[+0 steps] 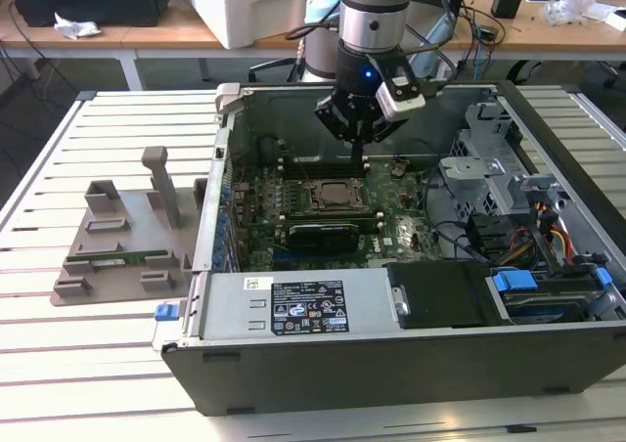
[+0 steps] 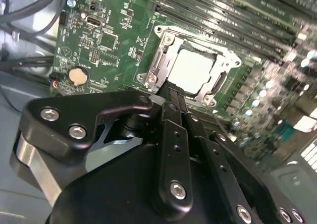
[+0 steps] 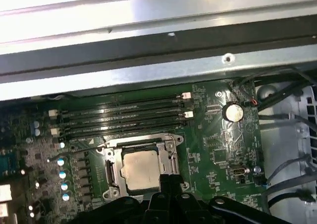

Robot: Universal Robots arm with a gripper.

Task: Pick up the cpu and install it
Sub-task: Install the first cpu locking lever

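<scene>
The arm reaches down into the open computer case (image 1: pixel 411 364), which lies on its side on the slatted white desk (image 1: pixel 59 364). The gripper (image 1: pixel 358 147) hangs over the green motherboard (image 1: pixel 391 229), just above the far edge of the processor socket (image 1: pixel 328 196) in the exterior view.

The cpu (image 3: pixel 141 170) sits flat in the socket, silver top up, inside the metal socket frame (image 3: pixel 110 172); in the second wrist view it shows as a pale square (image 2: pixel 192 68) ringed by the same frame. Nothing is between the jaws. In both wrist views the two black fingers (image 2: pixel 174 110) run side by side and appear pressed together, so the jaws read as clenched on nothing, with the tips at the edge of the cpu nearest the camera. Whether the tips touch the chip or hover just above it cannot be told.

Four memory slots (image 3: pixel 119 116) run alongside the socket on the side towards the case wall. A round coin battery (image 3: pixel 233 111) sits on the board well apart from the socket. In the exterior view a grey plastic fixture (image 1: pixel 127 237) rests on the desk to the exterior view's left of the case.
</scene>
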